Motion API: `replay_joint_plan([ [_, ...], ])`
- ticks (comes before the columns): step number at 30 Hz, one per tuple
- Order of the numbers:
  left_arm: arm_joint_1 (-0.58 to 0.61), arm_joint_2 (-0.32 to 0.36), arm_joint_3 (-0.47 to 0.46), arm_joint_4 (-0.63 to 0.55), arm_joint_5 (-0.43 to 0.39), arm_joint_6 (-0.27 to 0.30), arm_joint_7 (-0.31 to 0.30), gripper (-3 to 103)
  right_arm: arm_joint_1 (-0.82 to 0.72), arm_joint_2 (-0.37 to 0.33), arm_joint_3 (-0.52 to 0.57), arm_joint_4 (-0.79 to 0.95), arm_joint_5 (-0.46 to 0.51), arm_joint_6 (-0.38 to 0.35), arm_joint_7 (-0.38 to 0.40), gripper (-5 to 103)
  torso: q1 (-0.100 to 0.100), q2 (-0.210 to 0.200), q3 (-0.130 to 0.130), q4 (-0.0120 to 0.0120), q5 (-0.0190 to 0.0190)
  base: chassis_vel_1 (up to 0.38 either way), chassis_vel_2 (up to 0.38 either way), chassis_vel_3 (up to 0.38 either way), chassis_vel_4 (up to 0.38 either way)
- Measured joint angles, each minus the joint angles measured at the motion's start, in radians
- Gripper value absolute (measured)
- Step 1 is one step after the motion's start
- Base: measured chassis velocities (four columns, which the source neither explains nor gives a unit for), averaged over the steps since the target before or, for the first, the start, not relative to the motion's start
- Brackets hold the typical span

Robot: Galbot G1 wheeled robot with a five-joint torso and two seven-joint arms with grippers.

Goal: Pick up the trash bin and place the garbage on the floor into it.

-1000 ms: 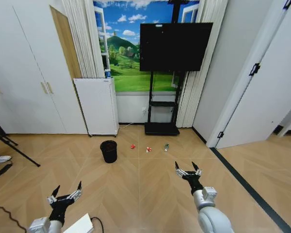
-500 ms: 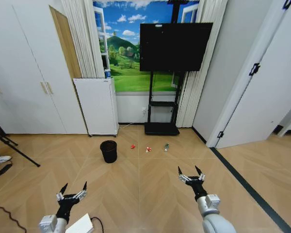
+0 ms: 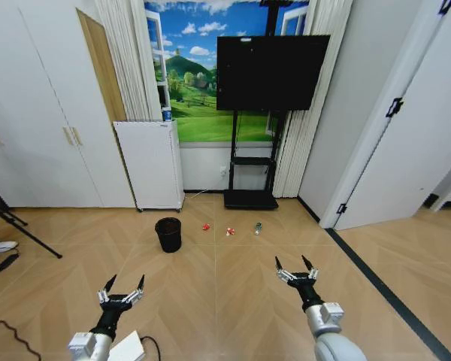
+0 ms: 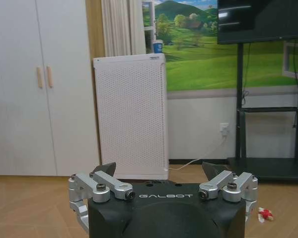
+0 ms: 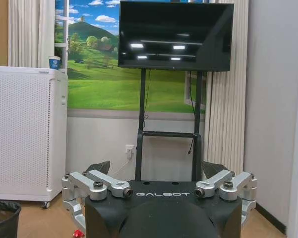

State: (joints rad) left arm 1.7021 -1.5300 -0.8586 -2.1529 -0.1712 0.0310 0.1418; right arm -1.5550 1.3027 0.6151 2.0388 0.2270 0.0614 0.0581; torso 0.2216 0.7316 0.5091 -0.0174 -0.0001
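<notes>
I take the white perforated appliance (image 3: 150, 164) against the back wall as the landmark. The floor (image 3: 225, 286) is light brown wood in a herringbone pattern and runs from the appliance toward my camera. A dark screen on a black stand (image 3: 270, 73) is positioned beside the appliance, on its right. A small blue-and-white cup (image 3: 167, 113) rests on top of the appliance, at its right corner.

The trash bin (image 3: 168, 234) stands upright on the floor, just in front of the appliance's right end and apart from it. The garbage lies in a row to the right of the bin, in front of the screen stand: a red wrapper (image 3: 206, 226) nearest the bin, a red-and-white scrap (image 3: 230, 232) next, and a small bottle (image 3: 258, 227) farthest out. All three pieces are on the floor, well apart from each other.

The left end effector (image 3: 122, 291) is held low above the floor, well in front of the appliance and short of the bin, with its fingers spread wide and holding nothing. The right end effector (image 3: 296, 270) hangs above the floor in front of the screen stand, short of the garbage, likewise wide and empty.
</notes>
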Motion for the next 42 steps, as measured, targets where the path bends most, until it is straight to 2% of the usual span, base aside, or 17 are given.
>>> replay_joint_plan([
  [2, 0.013, -0.002, -0.012, -0.02, 0.0, 0.005, -0.013, 96, -0.002, 0.001, 0.004, 0.0, -0.003, 0.005, 0.003, 100, 0.0, 0.0, 0.0, 0.0, 0.0001, 0.0, 0.0, 0.0, 0.0],
  [5, 0.032, -0.002, -0.032, -0.052, -0.009, 0.009, -0.023, 101, -0.002, 0.0, 0.004, -0.003, -0.003, 0.014, 0.005, 100, 0.0, 0.0, 0.0, 0.0001, 0.0001, 0.0, 0.0, 0.0, 0.0],
  [10, 0.04, -0.003, -0.037, -0.097, -0.028, 0.023, -0.029, 98, 0.006, -0.003, -0.011, 0.002, -0.001, -0.012, 0.005, 100, 0.0, 0.0, 0.0, 0.0, 0.0002, 0.0, 0.0, 0.0, 0.0],
  [13, 0.043, -0.007, -0.033, -0.096, -0.02, 0.017, -0.024, 98, 0.008, -0.003, -0.014, 0.001, 0.0, -0.019, 0.002, 100, 0.0, 0.0, 0.0, -0.0001, 0.0, 0.0, 0.0, 0.0, 0.0],
  [16, 0.055, -0.018, -0.025, -0.071, 0.014, -0.043, -0.011, 97, 0.02, -0.002, -0.026, -0.025, 0.007, -0.025, -0.014, 100, 0.0, 0.0, 0.0, 0.0, 0.0, 0.0, 0.0, 0.0, 0.0],
  [20, 0.061, -0.019, -0.027, -0.063, 0.025, -0.048, -0.015, 94, 0.028, -0.001, -0.034, -0.036, 0.022, -0.031, -0.013, 100, 0.0, 0.0, 0.0, 0.0001, 0.0001, -0.007, 0.006, 0.013, -0.006],
  [28, 0.059, -0.023, -0.025, -0.056, 0.032, -0.048, -0.015, 98, 0.047, -0.008, -0.036, -0.063, 0.043, -0.032, -0.005, 100, 0.0, 0.0, 0.0, 0.0, 0.0001, -0.081, 0.079, 0.094, -0.085],
  [42, 0.065, -0.028, -0.016, -0.04, 0.03, -0.05, -0.012, 98, 0.056, -0.003, -0.03, -0.086, 0.059, -0.028, 0.004, 100, 0.0, 0.0, 0.0, 0.0003, 0.0003, -0.238, 0.248, 0.252, -0.251],
])
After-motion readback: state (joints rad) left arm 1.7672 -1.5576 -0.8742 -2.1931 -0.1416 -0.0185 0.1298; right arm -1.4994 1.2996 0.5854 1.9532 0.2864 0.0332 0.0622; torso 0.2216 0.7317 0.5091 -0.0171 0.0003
